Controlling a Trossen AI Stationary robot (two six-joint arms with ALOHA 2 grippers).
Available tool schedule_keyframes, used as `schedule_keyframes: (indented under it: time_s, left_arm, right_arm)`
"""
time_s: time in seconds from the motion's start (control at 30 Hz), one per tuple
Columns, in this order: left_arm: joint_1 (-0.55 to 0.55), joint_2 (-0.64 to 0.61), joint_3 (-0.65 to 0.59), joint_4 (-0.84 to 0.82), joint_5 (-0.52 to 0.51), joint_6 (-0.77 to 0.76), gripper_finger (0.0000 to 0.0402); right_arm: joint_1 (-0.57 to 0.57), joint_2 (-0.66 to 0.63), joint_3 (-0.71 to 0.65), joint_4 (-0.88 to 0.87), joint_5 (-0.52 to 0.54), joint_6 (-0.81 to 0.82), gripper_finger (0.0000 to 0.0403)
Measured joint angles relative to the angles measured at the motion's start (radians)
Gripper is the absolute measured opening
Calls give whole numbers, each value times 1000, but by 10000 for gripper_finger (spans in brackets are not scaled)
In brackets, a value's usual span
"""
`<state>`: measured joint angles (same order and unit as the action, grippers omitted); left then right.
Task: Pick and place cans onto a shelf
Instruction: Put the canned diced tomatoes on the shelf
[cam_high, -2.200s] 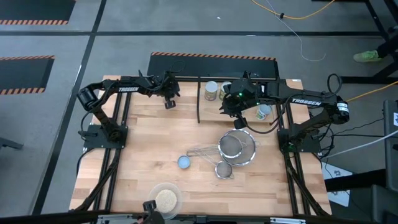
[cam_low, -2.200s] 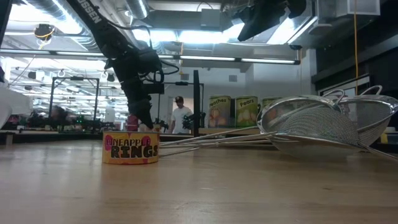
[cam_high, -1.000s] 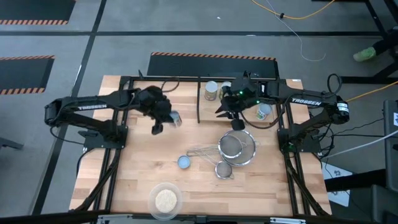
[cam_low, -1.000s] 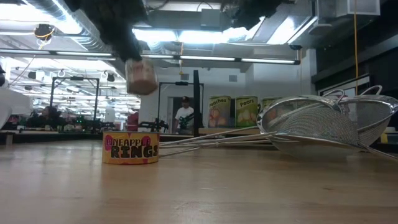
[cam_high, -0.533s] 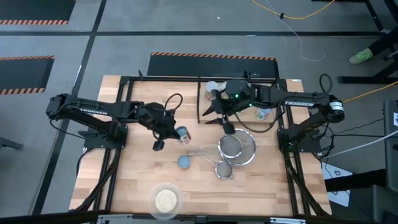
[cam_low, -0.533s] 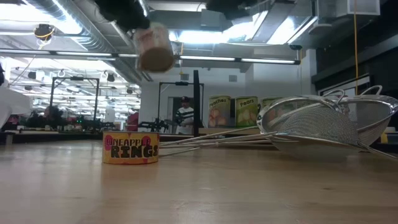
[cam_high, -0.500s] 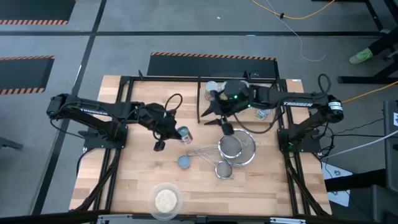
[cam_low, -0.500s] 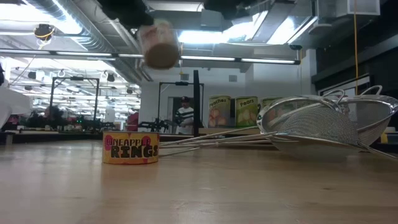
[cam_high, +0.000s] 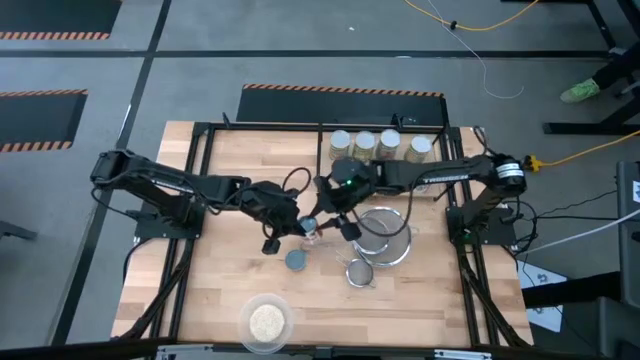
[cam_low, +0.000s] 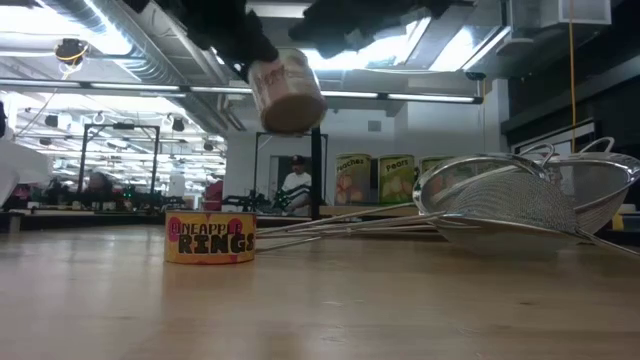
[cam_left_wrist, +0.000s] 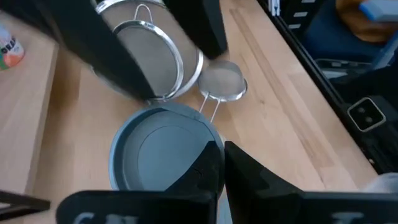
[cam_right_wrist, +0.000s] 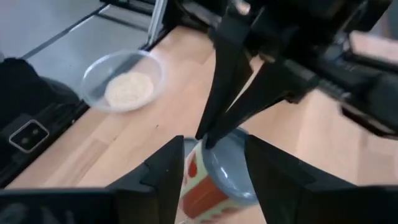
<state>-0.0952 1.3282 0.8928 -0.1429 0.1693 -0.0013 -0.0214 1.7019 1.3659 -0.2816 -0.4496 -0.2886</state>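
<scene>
Left gripper (cam_high: 300, 226) has carried its can (cam_high: 311, 228) to mid-table; right gripper (cam_high: 335, 222) has swung over, open, beside it.

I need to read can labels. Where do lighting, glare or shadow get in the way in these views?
Low view: ceiling lights backlight the held can, arms above it mere silhouettes; the pineapple rings can is evenly lit. High view: even light, soft shadows, no glare on the shelf. Right wrist view: dark fingers shade the held can's red label.
</scene>
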Motion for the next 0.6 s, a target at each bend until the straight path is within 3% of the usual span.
schedule_keyframes:
  time_s: [0.2, 0.6]
  left_arm:
    - [0, 44, 0, 33, -2, 0, 7]
    - [1, 43, 0, 30, -6, -16, 7]
  right_arm:
    - [9, 59, 0, 1, -76, 0, 174]
    - [16, 104, 0, -30, -75, 21, 169]
